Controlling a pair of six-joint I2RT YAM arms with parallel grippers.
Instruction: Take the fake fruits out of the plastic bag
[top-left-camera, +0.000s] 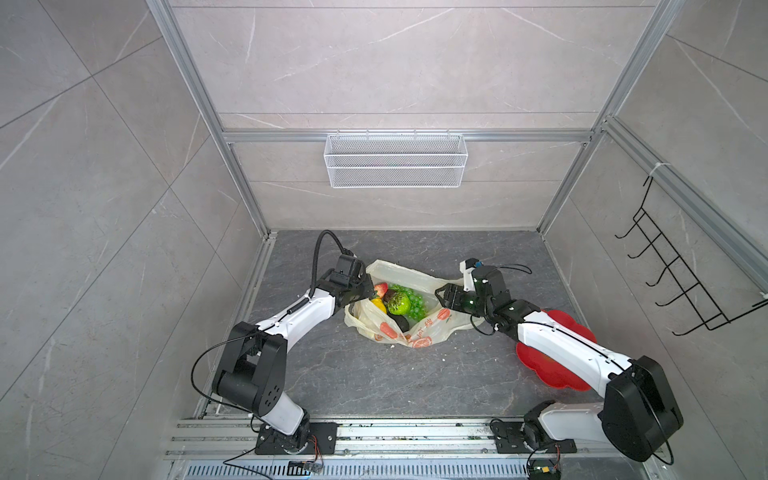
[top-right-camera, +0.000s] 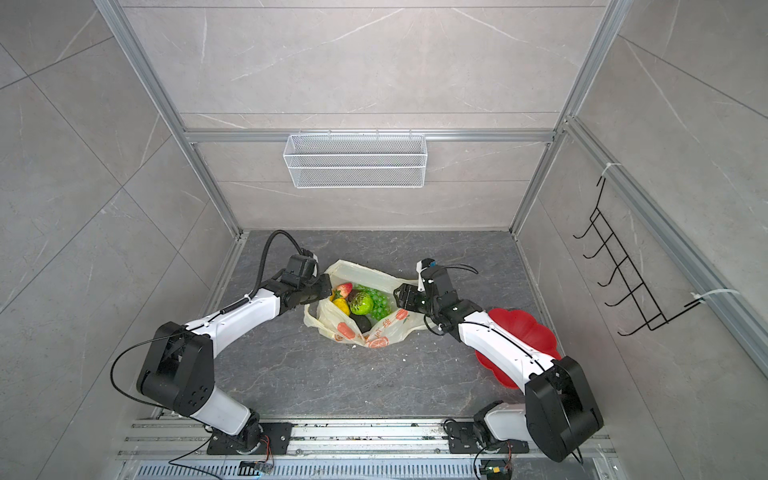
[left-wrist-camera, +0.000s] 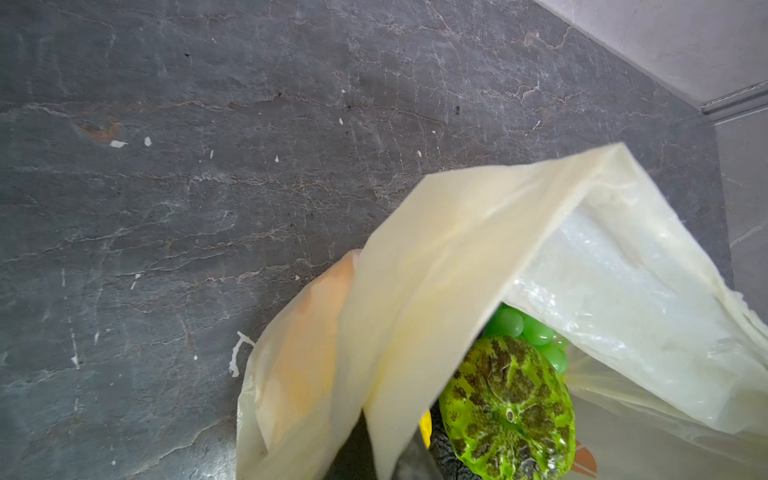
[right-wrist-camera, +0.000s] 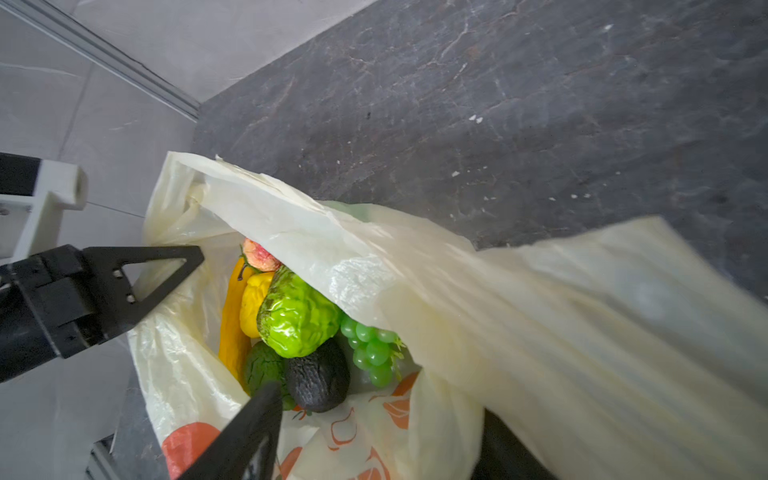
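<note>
Pale bag (right-wrist-camera: 582, 332) film sits closest to my right wrist lens, blurred, draped over one side of my right pincer (top-left-camera: 441, 298). Its other finger (right-wrist-camera: 249, 432) juts up black in front of the fruits (top-left-camera: 397, 301). Those jaws stand apart, released, with loose film between them and nothing pinched.

My left pincer (top-left-camera: 371, 294) is at the opposite rim, on the left of the bag's mouth in both top views, and it is clenched. In the left wrist view film seems to run down between its fingers, so I take it to be grasping the rim, though the pinch itself is cut off at the frame edge.

Between my two arms the bag lies on the dark worktop (top-left-camera: 374, 374), mouth open upward, orange prints on its near side. All the fruits I can see are inside it. A banana (right-wrist-camera: 230, 324) lies along the wall by my left pincer, with a lemon (right-wrist-camera: 253, 303) touching it and a strawberry (right-wrist-camera: 259, 253) at their far end. On top in the middle is a bumpy green fruit (right-wrist-camera: 297, 320). Grapes (right-wrist-camera: 370, 349) lie on my right pincer's side of it, and two avocados (right-wrist-camera: 320, 378) are tucked under it near the prints.

A red plate (top-left-camera: 575, 330) lies on the worktop under my right forearm, apart from the bag.
</note>
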